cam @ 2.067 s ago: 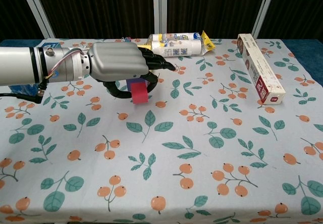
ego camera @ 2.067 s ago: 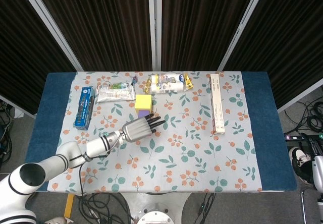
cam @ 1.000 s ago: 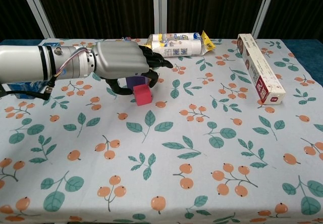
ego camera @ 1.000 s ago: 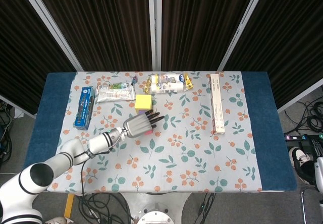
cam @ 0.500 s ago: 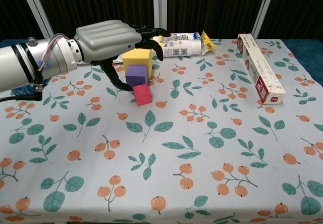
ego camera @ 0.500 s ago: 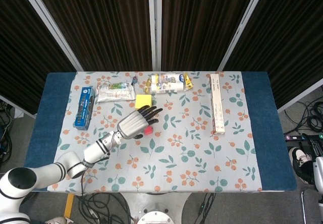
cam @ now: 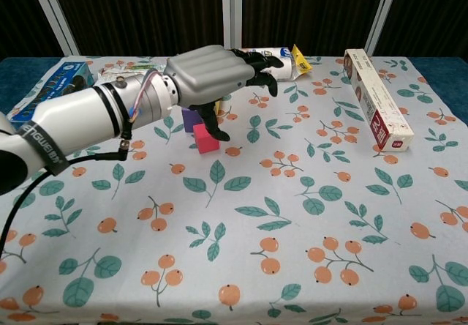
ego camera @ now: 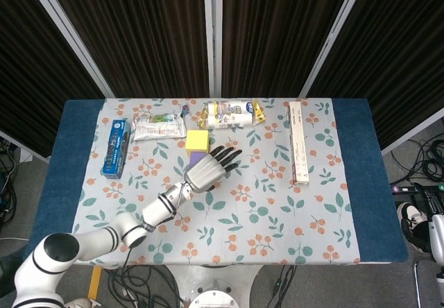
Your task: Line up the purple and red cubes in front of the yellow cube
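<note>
The yellow cube (ego camera: 198,140) stands at the back middle of the floral cloth. Directly in front of it, the purple cube (ego camera: 195,157) peeks out from behind my left hand (ego camera: 208,169). In the chest view the red cube (cam: 204,139) sits on the cloth just in front of the purple cube (cam: 192,118); the yellow cube is hidden there. My left hand (cam: 212,72) hovers above the cubes, fingers spread and pointing to the far right, holding nothing. The head view hides the red cube under the hand. My right hand is partly visible at the right edge of the head view.
A blue box (ego camera: 116,147) lies at the left, with a foil packet (ego camera: 158,126) beside it. A white and yellow pouch (ego camera: 230,114) lies behind the cubes. A long white carton (ego camera: 299,141) lies at the right.
My left hand set the red cube down in front of the purple one, let go, then rose and swung to the right with its fingers spreading.
</note>
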{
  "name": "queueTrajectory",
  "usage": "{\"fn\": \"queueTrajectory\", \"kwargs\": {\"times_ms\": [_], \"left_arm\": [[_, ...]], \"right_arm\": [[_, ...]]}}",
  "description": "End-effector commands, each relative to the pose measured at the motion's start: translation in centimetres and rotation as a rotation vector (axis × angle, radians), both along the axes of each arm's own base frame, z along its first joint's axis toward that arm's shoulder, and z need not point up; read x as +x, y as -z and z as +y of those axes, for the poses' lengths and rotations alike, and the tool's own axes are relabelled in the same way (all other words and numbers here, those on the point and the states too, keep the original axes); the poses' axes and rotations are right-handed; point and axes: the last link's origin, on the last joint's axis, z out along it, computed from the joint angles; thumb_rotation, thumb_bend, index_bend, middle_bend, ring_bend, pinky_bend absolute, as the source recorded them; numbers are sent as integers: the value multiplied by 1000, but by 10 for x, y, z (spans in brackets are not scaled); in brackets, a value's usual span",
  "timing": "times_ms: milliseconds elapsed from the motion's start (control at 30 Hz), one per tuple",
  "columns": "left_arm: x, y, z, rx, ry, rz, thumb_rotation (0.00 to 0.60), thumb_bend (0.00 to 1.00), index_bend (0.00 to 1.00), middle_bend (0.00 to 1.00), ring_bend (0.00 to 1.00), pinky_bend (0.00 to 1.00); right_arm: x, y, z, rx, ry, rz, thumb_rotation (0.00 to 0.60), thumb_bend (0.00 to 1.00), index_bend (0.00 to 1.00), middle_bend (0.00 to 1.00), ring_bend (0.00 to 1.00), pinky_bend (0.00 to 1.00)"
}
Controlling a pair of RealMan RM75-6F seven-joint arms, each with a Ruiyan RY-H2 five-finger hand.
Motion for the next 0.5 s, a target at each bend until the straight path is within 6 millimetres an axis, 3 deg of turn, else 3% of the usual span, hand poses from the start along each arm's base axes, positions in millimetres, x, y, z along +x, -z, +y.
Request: {"fn": "queueTrajectory", "kwargs": {"times_ms": [33,233,500], "left_arm": [[3,8,2,4,6,39,600,118,280,64,79,143],[-2,17,8,24,-9,88,600,118,280,62,78,140],[-13,13,15,53,-8,119,600,118,280,62,79,138]], "right_arm": [[-1,-1,0,-1,3,1,600,294,88,139,134,238],[-2,-2,0,-1,9,2,600,293,88,138,135,238],[-3,-1,-1,1,9,-2,600,294,87,136,134,238]]}}
